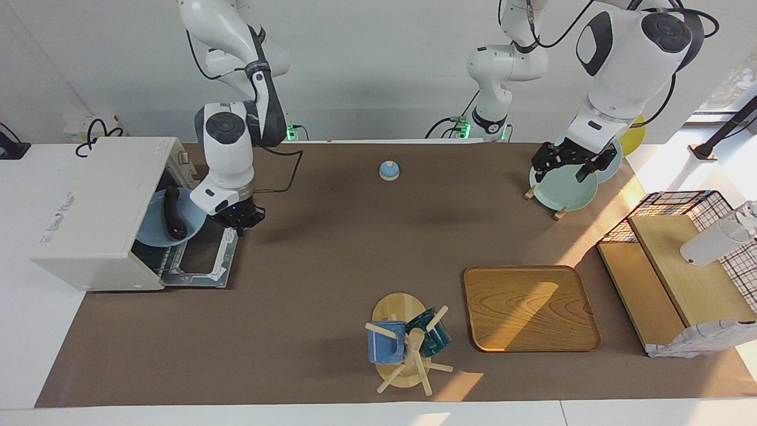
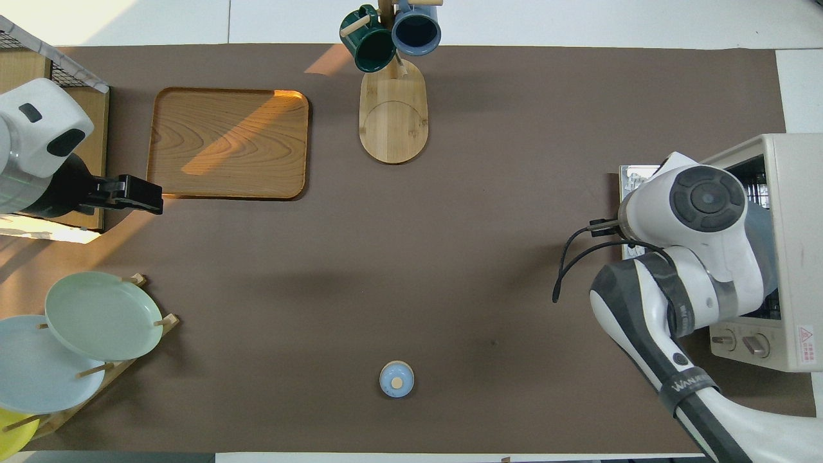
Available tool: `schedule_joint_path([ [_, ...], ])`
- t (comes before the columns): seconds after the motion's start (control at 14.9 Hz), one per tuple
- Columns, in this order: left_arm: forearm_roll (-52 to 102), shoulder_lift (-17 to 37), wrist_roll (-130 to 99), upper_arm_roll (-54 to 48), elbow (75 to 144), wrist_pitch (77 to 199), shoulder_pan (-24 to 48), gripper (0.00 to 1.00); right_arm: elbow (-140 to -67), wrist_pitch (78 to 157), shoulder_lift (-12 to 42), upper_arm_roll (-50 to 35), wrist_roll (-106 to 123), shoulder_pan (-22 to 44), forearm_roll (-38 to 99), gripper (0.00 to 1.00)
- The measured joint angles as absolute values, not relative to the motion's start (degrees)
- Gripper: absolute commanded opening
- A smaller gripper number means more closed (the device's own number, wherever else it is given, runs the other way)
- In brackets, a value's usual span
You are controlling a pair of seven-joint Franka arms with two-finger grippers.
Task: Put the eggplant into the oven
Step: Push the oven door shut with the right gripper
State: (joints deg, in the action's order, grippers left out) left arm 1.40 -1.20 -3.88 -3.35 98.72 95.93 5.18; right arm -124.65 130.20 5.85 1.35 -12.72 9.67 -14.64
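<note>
Eggplant (image 1: 171, 212) on blue plate (image 1: 155, 232) inside the oven (image 1: 94, 213).
Right pincer (image 1: 239, 223), pressed together, points down over the open oven door (image 1: 204, 260); left pincer (image 1: 566, 164), spread, waits above the green plate (image 1: 563, 192).

Oven (image 1: 89, 219) mouth: blocked by blue plate (image 1: 155, 228) with eggplant (image 1: 171, 213); right gripper (image 1: 239, 222) over dropped door (image 1: 207, 248). Mat (image 1: 331, 248) centre bare.

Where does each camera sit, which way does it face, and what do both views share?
Facing view: high across the table, looking at the robots; both arms show, right end effector over the oven door, eggplant on a plate inside.
Overhead view: above the robots' end, looking steeply down; left end effector and right arm show.
Shared: oven, wooden tray, mug rack.
</note>
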Motion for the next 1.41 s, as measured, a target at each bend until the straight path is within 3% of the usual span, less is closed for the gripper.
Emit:
schedule_joint_path([
  [0.27,1.4,-1.2,-3.9,-3.4,98.7,95.9,5.1,1.0,-124.3,131.2,10.5,1.6,-15.3,9.8,-14.2,0.0],
  [0.94,1.4,-1.2,-3.9,-3.4,98.7,95.9,5.1,1.0,-123.4,123.5,10.7,1.0,-15.3,10.0,-23.3,0.0],
  [1.41,1.4,-1.2,-3.9,-3.4,98.7,95.9,5.1,1.0,-112.3,105.4,9.2,0.4,-5.4,9.2,-24.4,0.0],
])
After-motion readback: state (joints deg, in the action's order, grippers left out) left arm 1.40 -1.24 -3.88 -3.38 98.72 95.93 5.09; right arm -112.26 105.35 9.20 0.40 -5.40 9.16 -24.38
